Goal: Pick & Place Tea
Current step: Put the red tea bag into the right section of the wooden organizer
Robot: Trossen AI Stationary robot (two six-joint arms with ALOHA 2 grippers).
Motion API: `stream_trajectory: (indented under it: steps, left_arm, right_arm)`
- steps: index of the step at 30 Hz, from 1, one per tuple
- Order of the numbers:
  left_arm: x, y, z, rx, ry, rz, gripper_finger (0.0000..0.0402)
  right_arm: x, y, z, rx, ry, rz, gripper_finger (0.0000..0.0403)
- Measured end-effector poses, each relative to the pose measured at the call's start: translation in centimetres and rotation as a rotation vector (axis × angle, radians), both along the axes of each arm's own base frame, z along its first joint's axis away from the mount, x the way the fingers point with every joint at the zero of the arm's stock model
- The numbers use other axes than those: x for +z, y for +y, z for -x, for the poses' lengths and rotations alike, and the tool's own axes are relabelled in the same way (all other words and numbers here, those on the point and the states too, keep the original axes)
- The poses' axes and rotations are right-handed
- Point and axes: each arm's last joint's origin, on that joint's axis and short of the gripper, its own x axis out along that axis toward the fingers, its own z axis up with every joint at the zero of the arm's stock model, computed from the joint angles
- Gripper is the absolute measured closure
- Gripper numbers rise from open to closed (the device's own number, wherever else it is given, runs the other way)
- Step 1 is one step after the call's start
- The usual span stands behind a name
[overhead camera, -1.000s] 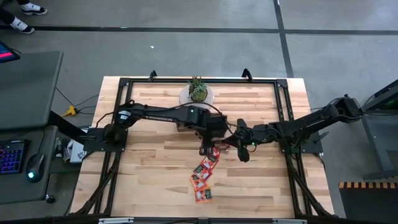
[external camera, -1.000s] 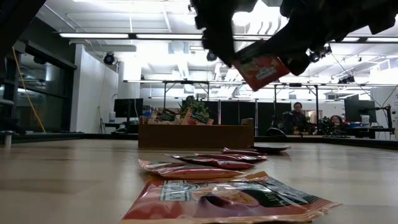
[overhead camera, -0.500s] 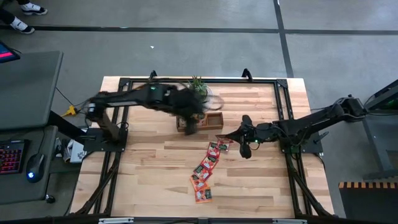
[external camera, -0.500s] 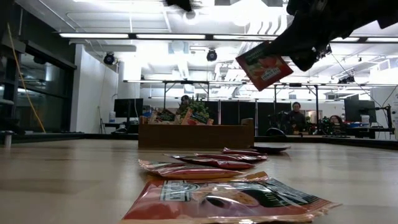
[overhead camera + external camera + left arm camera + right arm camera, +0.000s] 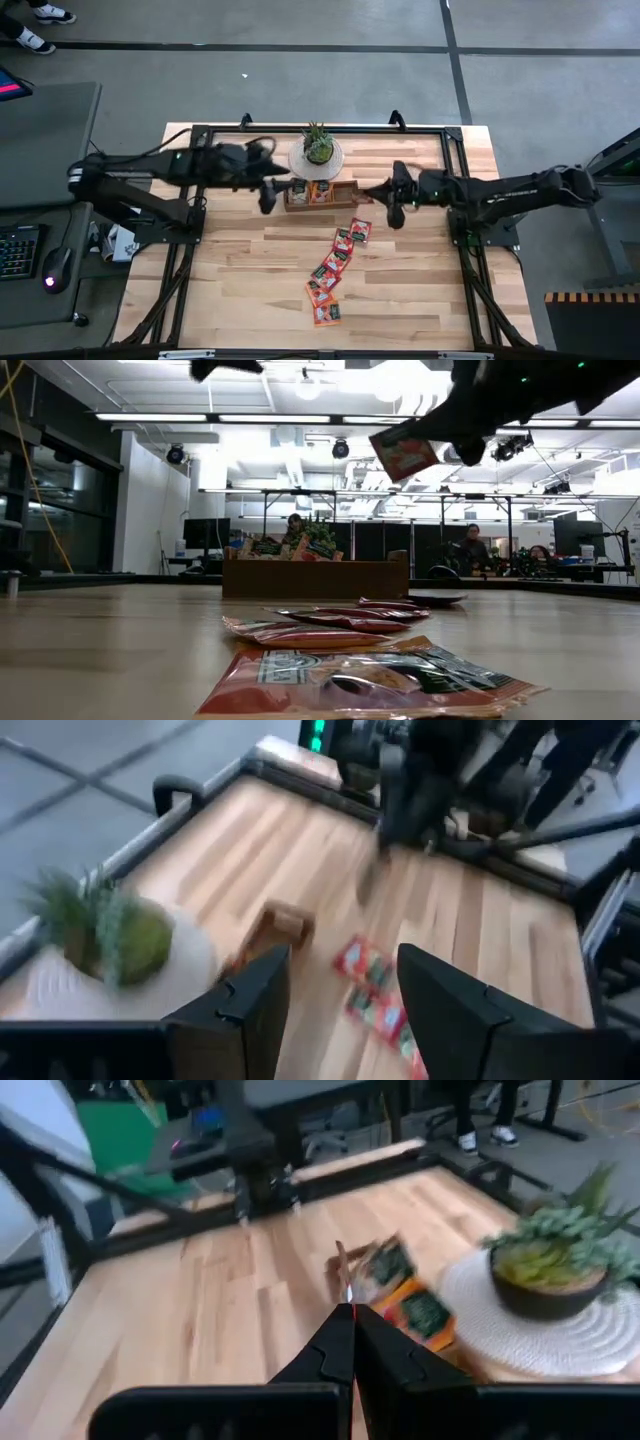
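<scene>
- Lying in a loose diagonal string across mid-surface, the tea sachets (image 5: 332, 270) leave bare wood on both sides, well clear of the surface (image 5: 230, 290) edges.
- Their printing is too small to read; they are flat, red-orange with green and white marks.
- The right gripper (image 5: 372, 193), jaws clenched on one sachet (image 5: 404, 450), hangs beside the wooden tray (image 5: 320, 194).
- The left gripper (image 5: 268, 192), jaws released and empty, sits left of the tray.
</scene>
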Motion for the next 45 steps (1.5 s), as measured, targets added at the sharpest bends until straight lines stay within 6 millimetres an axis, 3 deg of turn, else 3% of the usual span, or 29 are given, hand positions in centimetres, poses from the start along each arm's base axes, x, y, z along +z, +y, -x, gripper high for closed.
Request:
stream_trajectory:
  steps: [3,8,12,20,27,45]
  left_arm:
    - [-1.8,0.0,0.8,0.013,-0.143,0.035,0.022]
    - [-5.4,0.1,1.7,0.019,-0.221,0.049,0.022]
    - [-6.5,0.1,2.1,0.015,-0.253,0.05,0.022]
    - [-6.6,0.1,2.1,0.012,-0.269,0.044,0.022]
    - [-6.5,0.0,2.1,0.008,-0.27,0.044,0.022]
    - [-6.6,0.0,2.1,0.009,-0.267,0.048,0.022]
  right_arm:
    - [0.3,-1.9,-0.2,-0.013,-0.054,-0.014,0.0403]
    - [0.5,-4.7,-0.8,-0.012,-0.149,-0.065,0.0403]
    - [-1.0,-6.3,-1.9,-0.025,-0.134,-0.113,0.0403]
    - [-4.9,-8.8,-4.0,-0.078,-0.101,-0.187,0.0403]
    - [-8.4,-9.4,-5.2,-0.089,-0.043,-0.251,0.0403]
    - [-10.2,-9.6,-5.2,-0.138,0.074,-0.268,0.0403]
